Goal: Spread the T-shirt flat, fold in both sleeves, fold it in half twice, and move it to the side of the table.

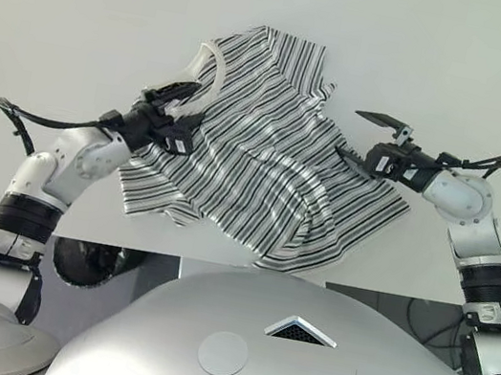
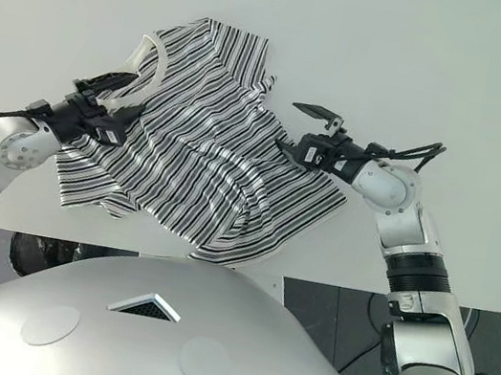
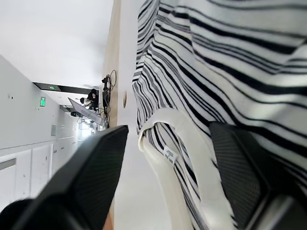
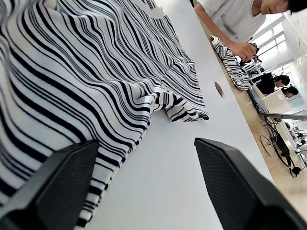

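One black-and-white striped T-shirt (image 1: 255, 159) lies rumpled and unfolded in the middle of the tabletop (image 1: 465, 70), with two grippers flanking it. The left gripper (image 1: 185, 106) has its fingers partly open, straddling the white collar (image 3: 194, 153) without pinching it. The right gripper (image 1: 351, 134) has its fingers spread wide at the shirt's right edge, grasping nothing.

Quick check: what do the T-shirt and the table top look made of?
T-shirt: soft thin knit fabric, likely cotton, matte; it drapes in wrinkles, with a white collar. Table: smooth hard white surface, probably laminate; no grain shows, so the material is unclear.
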`<state>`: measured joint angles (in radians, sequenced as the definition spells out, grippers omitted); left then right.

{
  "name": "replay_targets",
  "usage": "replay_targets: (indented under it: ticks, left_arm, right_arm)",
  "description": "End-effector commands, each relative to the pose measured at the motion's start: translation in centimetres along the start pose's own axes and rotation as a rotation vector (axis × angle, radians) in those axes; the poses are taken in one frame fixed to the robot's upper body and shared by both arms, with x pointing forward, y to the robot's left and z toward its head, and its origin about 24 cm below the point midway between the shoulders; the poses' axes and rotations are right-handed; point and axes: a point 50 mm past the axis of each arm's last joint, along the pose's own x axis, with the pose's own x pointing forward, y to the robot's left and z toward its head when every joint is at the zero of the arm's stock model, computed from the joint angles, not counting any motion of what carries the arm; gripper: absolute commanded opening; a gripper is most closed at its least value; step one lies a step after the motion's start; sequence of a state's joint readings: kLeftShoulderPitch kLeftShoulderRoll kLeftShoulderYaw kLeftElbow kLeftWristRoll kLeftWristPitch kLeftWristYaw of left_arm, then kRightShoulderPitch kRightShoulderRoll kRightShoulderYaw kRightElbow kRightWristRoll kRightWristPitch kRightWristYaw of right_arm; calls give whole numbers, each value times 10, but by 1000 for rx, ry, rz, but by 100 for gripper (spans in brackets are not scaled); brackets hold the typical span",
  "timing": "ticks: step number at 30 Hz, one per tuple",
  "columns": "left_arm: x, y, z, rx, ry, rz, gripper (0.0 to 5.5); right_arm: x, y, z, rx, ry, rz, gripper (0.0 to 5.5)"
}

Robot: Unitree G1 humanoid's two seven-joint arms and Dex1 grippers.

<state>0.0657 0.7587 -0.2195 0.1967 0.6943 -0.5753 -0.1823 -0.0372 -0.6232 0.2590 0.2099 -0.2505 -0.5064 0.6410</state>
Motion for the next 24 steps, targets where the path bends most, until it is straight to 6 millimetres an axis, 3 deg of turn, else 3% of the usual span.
replay_targets:
  ticks: [1, 5, 8, 10, 13, 15, 17, 20, 24]
  left_arm:
    - [-4, -27, -23, 83, 127, -158, 314]
    - [8, -30, -24, 129, 82, -117, 314]
    - [15, -22, -16, 128, 3, -11, 314]
    - [19, -3, -1, 91, -99, 145, 314]
    - [12, 49, 21, -76, -274, 490, 314]
    - [-1, 79, 22, -186, -327, 677, 314]
    - [-12, 97, 18, -260, -336, 781, 314]
    - [-17, 88, 17, -358, -343, 643, 314]
    - [-33, 32, 23, -455, -353, 96, 314]
  right_arm:
    - [-9, 3, -7, -38, 63, 38, 377]
    - [-15, 6, -2, -49, 55, 39, 377]
    - [-17, -4, 6, -30, 18, -27, 377]
    - [-13, -21, 16, 7, -44, -138, 377]
    - [-6, -56, 35, 129, -194, -355, 377]
    - [-3, -71, 45, 199, -275, -411, 377]
    - [1, -81, 51, 231, -322, -414, 377]
    - [21, -93, 52, 204, -301, -368, 377]
    - [69, -100, 43, 73, -164, -246, 377]
